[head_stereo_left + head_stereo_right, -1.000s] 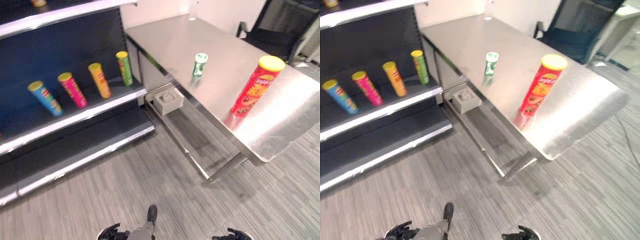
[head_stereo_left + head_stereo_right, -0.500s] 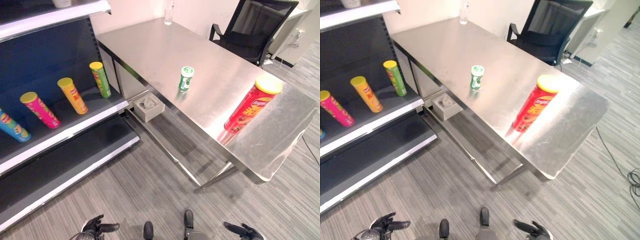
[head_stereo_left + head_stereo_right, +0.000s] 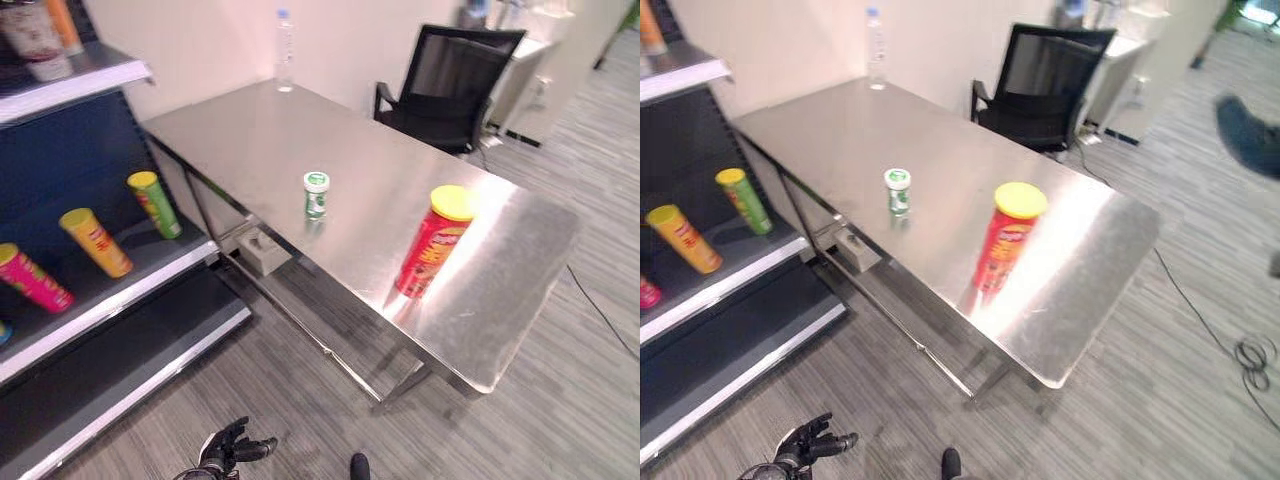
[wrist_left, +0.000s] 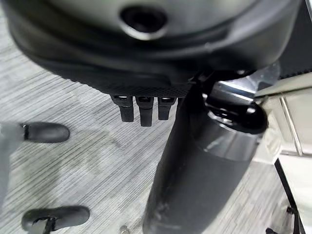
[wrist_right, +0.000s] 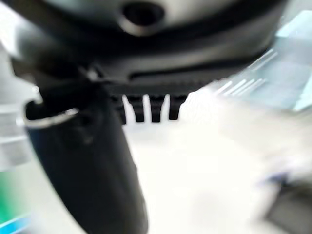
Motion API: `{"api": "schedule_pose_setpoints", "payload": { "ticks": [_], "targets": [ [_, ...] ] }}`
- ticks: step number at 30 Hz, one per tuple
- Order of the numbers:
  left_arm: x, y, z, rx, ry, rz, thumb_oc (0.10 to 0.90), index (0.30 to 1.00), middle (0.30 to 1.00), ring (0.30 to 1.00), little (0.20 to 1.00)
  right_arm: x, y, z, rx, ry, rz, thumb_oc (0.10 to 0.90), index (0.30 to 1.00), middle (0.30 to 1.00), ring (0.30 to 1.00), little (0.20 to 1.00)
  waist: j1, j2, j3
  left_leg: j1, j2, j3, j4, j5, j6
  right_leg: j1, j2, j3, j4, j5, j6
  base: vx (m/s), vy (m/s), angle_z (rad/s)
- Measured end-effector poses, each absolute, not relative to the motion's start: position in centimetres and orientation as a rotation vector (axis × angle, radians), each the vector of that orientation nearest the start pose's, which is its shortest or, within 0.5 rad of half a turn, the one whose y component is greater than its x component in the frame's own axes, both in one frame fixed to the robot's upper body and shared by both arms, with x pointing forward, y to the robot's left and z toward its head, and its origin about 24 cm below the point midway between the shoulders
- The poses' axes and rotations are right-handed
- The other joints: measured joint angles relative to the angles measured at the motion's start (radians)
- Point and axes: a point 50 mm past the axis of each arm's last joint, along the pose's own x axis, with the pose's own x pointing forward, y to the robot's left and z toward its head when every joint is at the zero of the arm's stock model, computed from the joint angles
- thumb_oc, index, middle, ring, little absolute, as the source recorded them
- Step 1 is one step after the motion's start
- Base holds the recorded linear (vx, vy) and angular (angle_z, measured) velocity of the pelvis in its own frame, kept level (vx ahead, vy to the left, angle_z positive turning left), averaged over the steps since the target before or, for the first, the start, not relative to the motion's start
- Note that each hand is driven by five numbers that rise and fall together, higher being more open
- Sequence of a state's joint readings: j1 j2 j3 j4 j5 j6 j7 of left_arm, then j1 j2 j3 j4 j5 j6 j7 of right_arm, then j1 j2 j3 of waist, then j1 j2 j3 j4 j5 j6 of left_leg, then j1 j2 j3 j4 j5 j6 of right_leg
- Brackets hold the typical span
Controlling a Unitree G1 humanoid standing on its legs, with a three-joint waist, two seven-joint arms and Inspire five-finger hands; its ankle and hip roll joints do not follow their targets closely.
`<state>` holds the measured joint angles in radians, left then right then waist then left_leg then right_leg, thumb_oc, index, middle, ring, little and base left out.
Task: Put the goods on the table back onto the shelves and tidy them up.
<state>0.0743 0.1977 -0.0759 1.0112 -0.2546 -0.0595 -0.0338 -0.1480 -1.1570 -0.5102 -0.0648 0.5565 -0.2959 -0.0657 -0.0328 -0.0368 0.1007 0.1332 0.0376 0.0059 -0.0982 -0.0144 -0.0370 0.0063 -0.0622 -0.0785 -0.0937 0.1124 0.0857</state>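
We see a steel table (image 3: 260,120) running from the upper middle of the frame down to the right. Three goods stand on it. A tall red can (image 3: 432,243) with a yellow lid stands upright right of centre, near the table's front edge, its long axis vertical and its lid pointing up. A short green-and-white can (image 3: 316,195) stands upright near the middle of the frame, lid up, well apart from the red one. At the table's far end, in the upper middle, a clear bottle (image 3: 285,50) stands upright.

On the left the shelves (image 3: 120,290) hold a row of cans whose tops lean toward the upper left: a green can (image 3: 155,204) with a yellow lid, an orange can (image 3: 96,241) beside it and a pink can (image 3: 32,279) at the left edge. A black office chair (image 3: 450,82) stands behind the table at upper right, and a small grey box (image 3: 262,250) sits under the table edge.

Our left hand (image 3: 228,447) shows at the bottom of the frame, low over the striped floor (image 3: 300,400), fingers spread and relaxed, holding nothing. In the right wrist view our right hand (image 5: 146,105) shows straight fingers and an outstretched thumb, holding nothing.
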Motion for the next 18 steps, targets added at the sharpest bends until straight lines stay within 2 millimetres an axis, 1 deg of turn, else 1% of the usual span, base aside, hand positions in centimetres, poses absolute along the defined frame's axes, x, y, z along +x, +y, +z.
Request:
{"api": "schedule_pose_setpoints", "payload": {
  "ticks": [1,2,4,5,6,7,8,9,10,11,14,16,17,18],
  "targets": [
    [10.6,21.7,-15.2,-0.027,1.025,0.151,0.800,0.900,0.900,0.900,0.900,20.5,-33.3,33.7,-0.612,-0.906,-0.267,0.800,0.900,0.900,0.900,0.900,0.006,-0.001,-0.001,0.000,-0.002,-0.001,0.000,0.002,0.001,0.000,-0.003,-0.002,0.000,0.000,0.000,0.00,0.018,0.15],
    [9.6,22.0,-15.4,-0.023,1.049,0.161,0.800,0.900,0.900,0.900,0.900,20.3,-33.3,34.5,-0.603,-0.934,-0.258,0.800,0.900,0.900,0.900,0.900,0.016,-0.007,-0.005,-0.006,-0.004,-0.001,0.000,0.002,0.001,0.000,-0.005,-0.003,0.000,0.002,-0.002,-0.01,0.011,0.06],
    [8.3,22.7,-15.6,-0.010,1.087,0.182,0.800,0.900,0.900,0.900,0.900,20.1,-34.2,35.5,-0.572,-0.958,-0.281,0.800,0.900,0.900,0.900,0.900,0.019,-0.016,-0.012,-0.005,-0.006,-0.004,0.001,0.004,0.001,0.000,-0.008,-0.007,0.000,0.004,-0.005,-0.01,0.006,0.07],
    [6.9,23.6,-15.8,0.011,1.131,0.205,0.800,0.900,0.900,0.900,0.900,20.6,-35.5,36.0,-0.427,-0.977,-0.292,0.800,0.900,0.900,0.900,0.900,0.014,-0.026,-0.028,-0.011,-0.010,-0.007,0.001,0.005,0.002,-0.004,-0.012,-0.011,0.000,0.003,-0.003,-0.02,0.008,0.10],
    [6.5,23.8,-15.8,0.014,1.140,0.210,0.800,0.900,0.900,0.900,0.900,20.7,-36.5,35.9,-0.356,-0.971,-0.311,0.800,0.900,0.900,0.900,0.900,0.016,-0.028,-0.035,-0.010,-0.012,-0.012,0.001,0.005,0.002,-0.004,-0.014,-0.014,0.000,0.003,-0.003,-0.01,0.006,0.09],
    [6.4,23.9,-15.8,0.016,1.142,0.212,0.800,0.900,0.900,0.900,0.900,20.8,-37.3,35.7,-0.313,-0.959,-0.327,0.800,0.900,0.900,0.900,0.900,0.018,-0.030,-0.038,-0.009,-0.013,-0.013,0.001,0.005,0.002,-0.003,-0.016,-0.018,0.000,0.003,-0.003,-0.02,0.011,0.07],
    [6.4,23.9,-15.8,0.016,1.142,0.212,0.800,0.900,0.900,0.900,0.900,20.8,-37.3,35.7,-0.313,-0.959,-0.327,0.800,0.900,0.900,0.900,0.900,0.018,-0.030,-0.038,-0.009,-0.013,-0.013,0.001,0.005,0.002,-0.003,-0.016,-0.018,0.000,0.003,-0.003,0.00,0.000,0.00],
    [6.3,23.9,-15.8,0.015,1.142,0.211,0.800,0.900,0.900,0.900,0.900,22.0,-38.1,34.8,-0.216,-0.886,-0.303,0.800,0.900,0.900,0.900,0.900,0.017,-0.027,-0.040,-0.007,-0.017,-0.013,0.001,0.005,0.002,-0.001,-0.020,-0.023,0.000,0.003,-0.003,0.00,0.000,0.00],
    [6.4,23.8,-15.8,0.014,1.138,0.210,0.800,0.900,0.900,0.900,0.900,22.6,-38.0,34.1,-0.202,-0.839,-0.274,0.800,0.900,0.900,0.900,0.900,0.014,-0.025,-0.041,-0.006,-0.017,-0.013,0.001,0.005,0.002,-0.001,-0.021,-0.023,0.000,0.003,-0.003,0.00,0.000,0.00],
    [6.4,23.8,-15.8,0.011,1.139,0.207,0.800,0.900,0.900,0.900,0.900,23.9,-37.3,32.4,-0.203,-0.726,-0.182,0.800,0.900,0.900,0.900,0.900,0.006,-0.021,-0.041,-0.006,-0.017,-0.012,0.001,0.005,0.001,-0.001,-0.021,-0.023,0.000,0.003,-0.003,0.00,0.000,0.00],
    [7.1,23.4,-15.7,0.001,1.118,0.193,0.800,0.900,0.900,0.900,0.900,24.5,-36.4,29.2,-0.218,-0.547,-0.033,0.800,0.900,0.900,0.900,0.900,0.008,-0.015,-0.040,-0.016,-0.015,-0.015,0.000,0.004,0.001,-0.002,-0.020,-0.026,0.000,0.001,0.000,0.00,0.002,0.02],
    [7.0,23.0,-15.8,-0.010,1.117,0.184,0.800,0.900,0.900,0.900,0.900,24.5,-35.8,27.3,-0.235,-0.438,0.052,0.800,0.900,0.900,0.900,0.900,0.006,-0.010,-0.039,-0.016,-0.015,-0.015,-0.003,0.004,0.001,-0.002,-0.020,-0.027,0.000,-0.004,0.007,0.00,0.000,0.00],
    [7.0,22.8,-15.9,-0.021,1.117,0.172,0.800,0.900,0.900,0.900,0.900,24.3,-35.3,26.4,-0.251,-0.378,0.098,0.800,0.900,0.900,0.900,0.900,0.002,-0.007,-0.038,-0.019,-0.016,-0.015,-0.002,0.004,0.001,-0.006,-0.021,-0.027,0.000,-0.004,0.007,0.00,0.000,0.00],
    [6.5,22.6,-15.9,-0.031,1.126,0.160,0.800,0.900,0.900,0.900,0.900,24.0,-34.2,25.2,-0.278,-0.290,0.193,0.800,0.900,0.900,0.900,0.900,-0.012,-0.004,-0.036,-0.020,-0.015,-0.014,-0.003,0.004,0.001,-0.008,-0.020,-0.026,0.000,-0.005,0.008,0.00,0.000,0.00]
  ]
}}
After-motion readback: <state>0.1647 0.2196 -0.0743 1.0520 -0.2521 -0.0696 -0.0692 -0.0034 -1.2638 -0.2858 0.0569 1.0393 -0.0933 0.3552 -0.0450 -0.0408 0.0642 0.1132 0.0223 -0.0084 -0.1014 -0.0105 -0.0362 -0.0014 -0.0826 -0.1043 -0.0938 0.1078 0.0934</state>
